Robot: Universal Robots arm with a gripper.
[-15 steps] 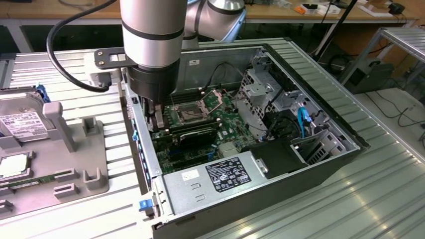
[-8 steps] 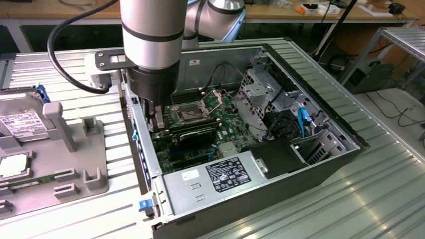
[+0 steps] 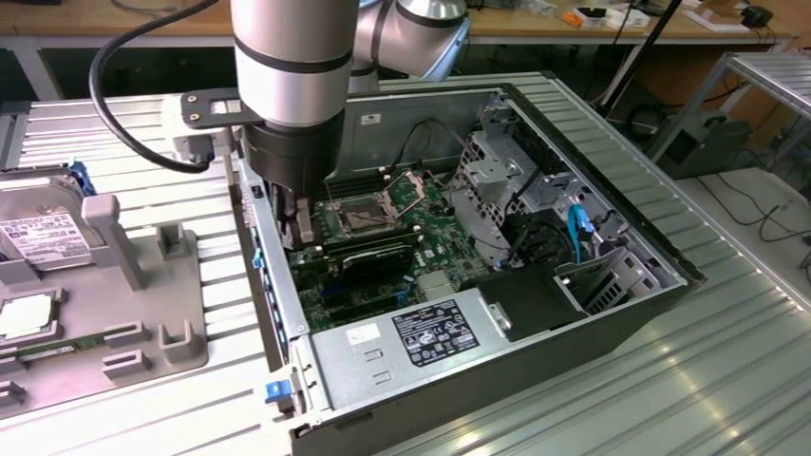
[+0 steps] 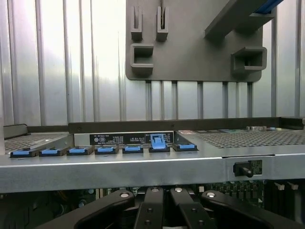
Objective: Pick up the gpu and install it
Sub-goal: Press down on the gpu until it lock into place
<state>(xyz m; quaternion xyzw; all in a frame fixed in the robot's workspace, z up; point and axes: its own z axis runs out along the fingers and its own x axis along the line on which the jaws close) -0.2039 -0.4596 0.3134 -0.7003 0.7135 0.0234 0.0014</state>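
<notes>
Right, the open computer case (image 3: 419,351) is lying on its side on the ribbed metal table (image 3: 709,380), and the arm is reaching straight down inside it near the wall on the exterior view's left. The grey fixture tray (image 3: 165,285) is sitting beside the case, and a hard drive (image 3: 38,237) with a white label is resting at its far edge, its print too small to read. The gpu (image 3: 367,255) is standing upright in a slot of the motherboard, just beside the fingers (image 3: 295,223), which are clenched tight with nothing visibly between them. The power supply sticker (image 3: 438,332) is showing print, unreadable.
</notes>
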